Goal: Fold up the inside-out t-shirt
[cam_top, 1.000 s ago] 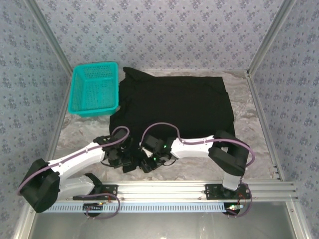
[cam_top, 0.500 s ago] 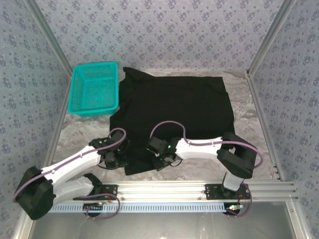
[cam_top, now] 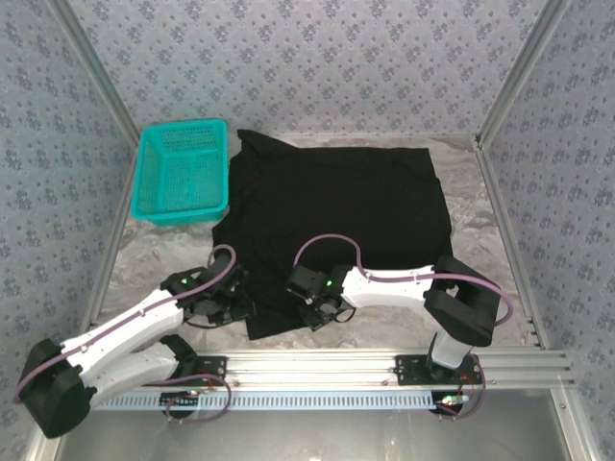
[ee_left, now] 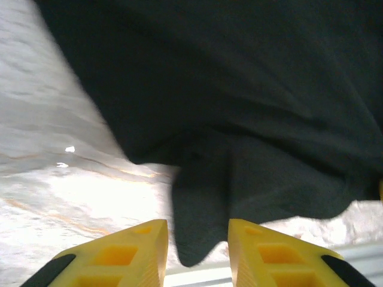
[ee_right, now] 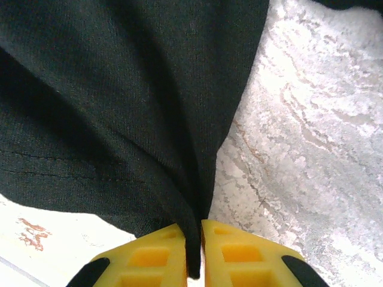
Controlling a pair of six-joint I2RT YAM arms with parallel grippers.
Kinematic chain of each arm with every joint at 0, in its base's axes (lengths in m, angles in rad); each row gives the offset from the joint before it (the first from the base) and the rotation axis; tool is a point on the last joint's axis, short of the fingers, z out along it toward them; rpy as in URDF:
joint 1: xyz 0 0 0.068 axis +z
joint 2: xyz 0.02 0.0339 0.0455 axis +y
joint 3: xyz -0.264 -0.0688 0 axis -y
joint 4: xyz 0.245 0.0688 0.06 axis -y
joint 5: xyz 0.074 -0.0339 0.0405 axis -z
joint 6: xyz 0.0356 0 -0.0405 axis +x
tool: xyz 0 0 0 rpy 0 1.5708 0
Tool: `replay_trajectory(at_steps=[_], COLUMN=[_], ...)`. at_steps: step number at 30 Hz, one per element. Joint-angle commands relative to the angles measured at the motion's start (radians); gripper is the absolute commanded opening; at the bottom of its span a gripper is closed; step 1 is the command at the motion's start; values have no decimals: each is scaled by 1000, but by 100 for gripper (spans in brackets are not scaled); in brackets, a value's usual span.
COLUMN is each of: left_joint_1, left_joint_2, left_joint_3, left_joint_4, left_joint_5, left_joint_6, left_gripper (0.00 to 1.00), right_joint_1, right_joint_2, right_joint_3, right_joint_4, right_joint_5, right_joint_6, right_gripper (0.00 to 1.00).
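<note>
The black t-shirt (cam_top: 336, 202) lies spread mid-frame, long axis running left to right. I have left gripper (ee_left: 197, 224) part open and empty, and right gripper (ee_right: 192, 226) clenched on its lower edge.

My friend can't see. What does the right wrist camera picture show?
The right gripper pinches a fold of a black t-shirt between its two yellow fingers. The shirt spreads across the left and top, and a pale marbled table shows on the right.

Even, diffuse light fills the top view, with only faint shadows. In the left wrist view the tabletop (ee_left: 54, 197) glares white and looks smeared; the right wrist view renders the t-shirt (ee_right: 119, 89) weave sharply.
</note>
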Motion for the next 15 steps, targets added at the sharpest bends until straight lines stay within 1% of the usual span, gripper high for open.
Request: replay_trajectory(at_steps=[1,3,8,13,15], left_joint_1=[-37,-58,-66,-69,-70], left_joint_2=[80,113,157,205,219], left_joint_3=[32,36,35,27,22], left_joint_4=[111,143,91,92,98], left_joint_5=[102,127,83,64,66], left_joint_6=[16,5,-6,1,5], left_gripper=[30,31,38,38,36], right_joint_1=[3,3,2,2,0], right_joint_2=[-3,-3,-9,-8,-9], right_joint_3=[16,16,11,12,10], right_joint_4=[-27,-28,-25,-26,-25], right_joint_5=[12,11,12,12,13], right_joint_6=[-14,-16,-17,-22,-24], right_gripper=[16,16,16,16,16])
